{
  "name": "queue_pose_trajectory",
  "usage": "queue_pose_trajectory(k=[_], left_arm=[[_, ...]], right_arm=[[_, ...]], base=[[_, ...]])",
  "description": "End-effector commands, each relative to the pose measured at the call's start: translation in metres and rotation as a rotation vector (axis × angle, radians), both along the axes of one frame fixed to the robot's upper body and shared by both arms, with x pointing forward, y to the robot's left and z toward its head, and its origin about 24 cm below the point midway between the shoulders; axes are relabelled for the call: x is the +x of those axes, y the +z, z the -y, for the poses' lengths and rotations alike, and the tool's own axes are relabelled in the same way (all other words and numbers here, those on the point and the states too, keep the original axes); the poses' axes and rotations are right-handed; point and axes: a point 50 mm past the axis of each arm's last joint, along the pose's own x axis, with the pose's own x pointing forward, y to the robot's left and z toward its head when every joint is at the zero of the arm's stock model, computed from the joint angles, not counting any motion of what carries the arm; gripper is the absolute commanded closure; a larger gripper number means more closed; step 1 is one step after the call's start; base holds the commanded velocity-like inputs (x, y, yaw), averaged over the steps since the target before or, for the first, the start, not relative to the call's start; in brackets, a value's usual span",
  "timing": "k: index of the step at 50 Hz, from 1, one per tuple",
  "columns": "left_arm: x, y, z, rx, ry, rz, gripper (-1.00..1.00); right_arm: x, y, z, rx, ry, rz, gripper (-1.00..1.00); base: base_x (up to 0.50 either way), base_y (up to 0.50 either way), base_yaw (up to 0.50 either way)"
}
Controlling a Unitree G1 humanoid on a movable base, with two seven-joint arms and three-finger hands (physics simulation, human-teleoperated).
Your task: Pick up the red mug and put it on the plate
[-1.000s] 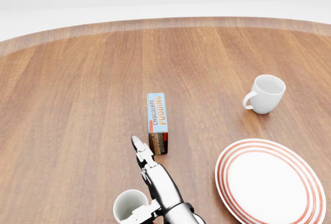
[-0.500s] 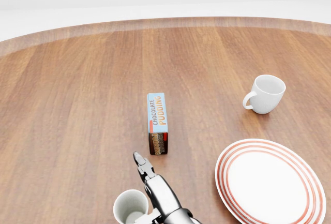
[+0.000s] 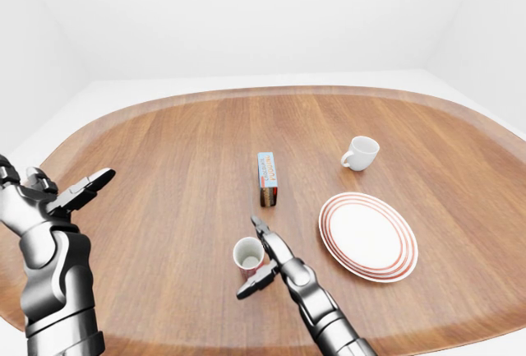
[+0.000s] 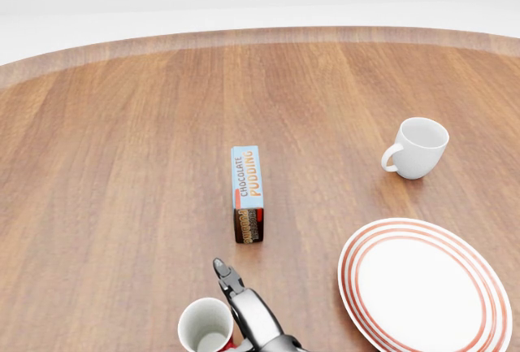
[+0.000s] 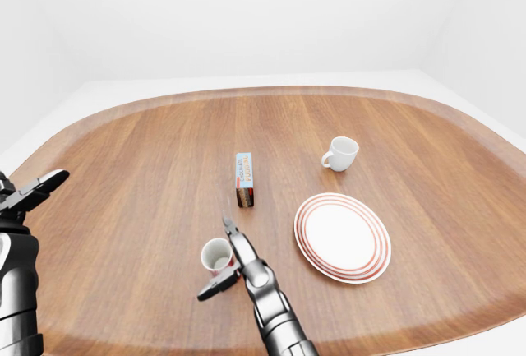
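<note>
- The small upright blue and brown cardboard box (image 4: pixel 248 193) on the wooden tabletop (image 4: pixel 122 165) reads "CHOCOLATE PUDDING" along its light blue top face.
- Its dark brown lower panel seems to carry more print, too small to read.

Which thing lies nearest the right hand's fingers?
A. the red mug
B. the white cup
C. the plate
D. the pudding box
A: in the left-eye view the right hand has open fingers either side of the red mug; the other things sit apart.
</note>
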Motion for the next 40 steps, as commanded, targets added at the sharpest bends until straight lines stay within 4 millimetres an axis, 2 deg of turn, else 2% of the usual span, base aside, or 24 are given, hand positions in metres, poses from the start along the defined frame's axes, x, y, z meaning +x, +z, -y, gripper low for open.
queue_pose_trajectory(k=[1, 14, 27, 28, 29, 30, 40], left_arm=[[0.000, 0.000, 0.000, 0.000, 0.001, 0.001, -1.00], [-0.001, 0.001, 0.000, 0.001, 0.002, 0.004, -1.00], [0.000, 0.001, 0.000, 0.001, 0.001, 0.002, -1.00], [0.000, 0.000, 0.000, 0.001, 0.001, 0.002, -1.00], [0.000, 0.000, 0.000, 0.001, 0.001, 0.001, -1.00], [0.000, 0.000, 0.000, 0.000, 0.001, 0.000, -1.00], [0.000, 0.000, 0.000, -0.001, 0.001, 0.000, -1.00]], right_arm=[[-0.002, -0.013, 0.000, -0.030, 0.006, -0.045, -1.00], [-0.004, -0.023, 0.001, -0.052, 0.004, -0.067, -1.00], [-0.004, -0.026, 0.003, -0.057, -0.002, -0.063, -1.00], [-0.004, -0.026, 0.003, -0.058, -0.002, -0.062, -0.80], [-0.005, -0.025, 0.002, -0.058, -0.001, -0.058, -0.10], [-0.005, -0.025, 0.002, -0.062, 0.003, -0.052, 1.00], [-0.005, -0.026, 0.003, -0.081, 0.004, -0.037, 1.00]], base=[[0.00, 0.00, 0.00], [0.00, 0.00, 0.00], [0.00, 0.00, 0.00], [0.00, 0.00, 0.00], [0.00, 0.00, 0.00], [0.00, 0.00, 0.00], [0.00, 0.00, 0.00]])
